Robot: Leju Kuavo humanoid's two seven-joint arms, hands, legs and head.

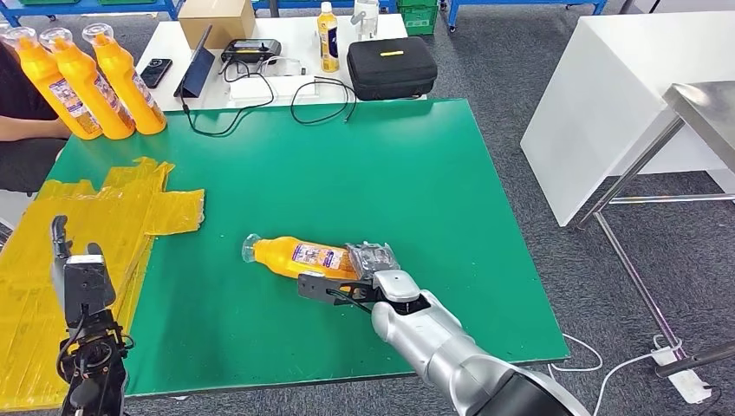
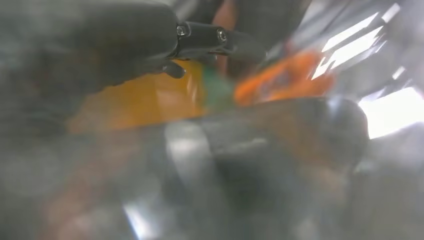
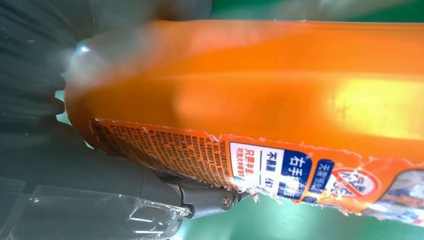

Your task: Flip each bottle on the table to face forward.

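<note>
An orange bottle with a clear cap and a printed label lies on its side on the green table, cap pointing left. My right hand grips its base end, dark fingers under the body. Up close, the right wrist view has the bottle with its torn label across the picture and my fingers against it. Three more orange bottles stand upright at the table's far left corner. My left hand hovers over the near left edge, holding nothing, fingers apart. The left wrist view is blurred.
Crumpled yellow sheets cover the table's left side. Behind it, a white table carries a black case, a small bottle, a cardboard box and cables. A person's arm sits at far left. A white counter stands right.
</note>
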